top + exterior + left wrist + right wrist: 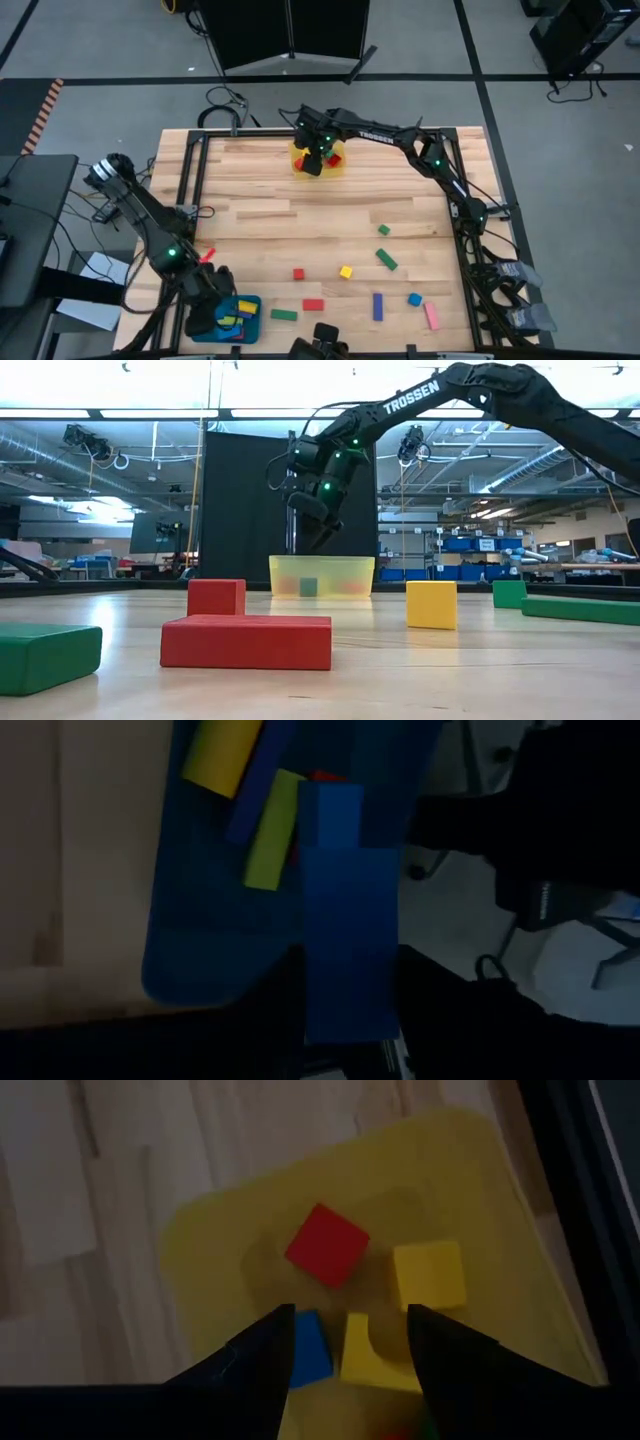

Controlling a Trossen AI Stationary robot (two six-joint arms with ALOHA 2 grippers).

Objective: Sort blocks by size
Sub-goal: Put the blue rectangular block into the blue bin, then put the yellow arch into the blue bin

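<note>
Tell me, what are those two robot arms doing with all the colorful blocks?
They're sorting blocks by size. The right end effector hangs open over the yellow tray, which has small cubes inside. The left end effector holds a long blue bar over the teal tray, where other bars lie. More blocks still wait on the table.

overhead looking down, low table-level view, right wrist close above yellow tray
</note>
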